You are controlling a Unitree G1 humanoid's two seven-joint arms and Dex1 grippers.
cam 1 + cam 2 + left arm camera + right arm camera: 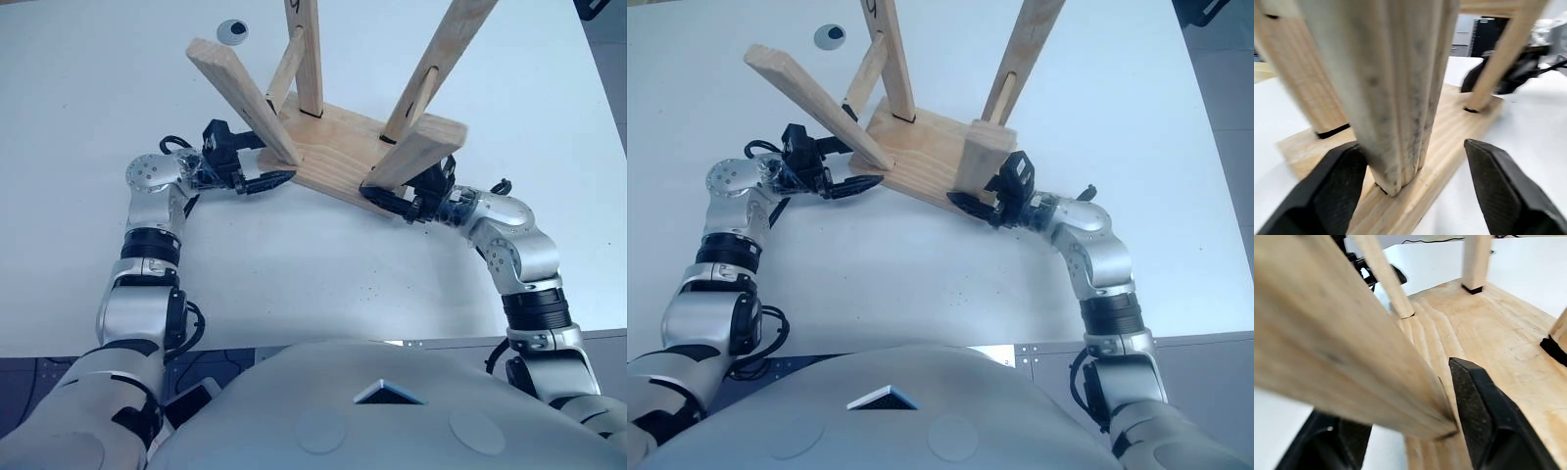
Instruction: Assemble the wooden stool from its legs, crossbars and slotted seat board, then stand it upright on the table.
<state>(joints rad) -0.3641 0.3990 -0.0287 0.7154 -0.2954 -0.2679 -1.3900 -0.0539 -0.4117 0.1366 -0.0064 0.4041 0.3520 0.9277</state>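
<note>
The stool (343, 127) is put together and stands upside down on the bench (294, 284). Its seat board (338, 147) is lowest and its legs rise away from it. Whether the board lies flat or is tipped up at its near edge cannot be told.

The left hand (269, 160) is placed at the base of the near-left leg (240, 98), where the leg enters the board. In the left wrist view one finger (1327, 191) sits against the leg, while the other finger (1498, 186) stands off with a clear gap. This hand is therefore released, straddling the leg rather than clamping it.

The right hand (407, 191) is set at the base of the near-right leg (416, 157). In the right wrist view the fingers (1488, 401) are at the leg's sides, but this hand is still closing on that leg.

The two far legs (309, 59) rise beyond, and a thin crossbar (286, 70) is seen between the legs on the left side. A grey disc (232, 31) lies on the bench, well apart.

Only the turning upright appears to be left. The relation that matters is that the legs' long axes point up, while the board lies just beyond and below both hands. Each near leg is served by its own arm, equally close. A firm hold on the left leg is judged necessary first, otherwise the stool could twist about the right hand's grip.
</note>
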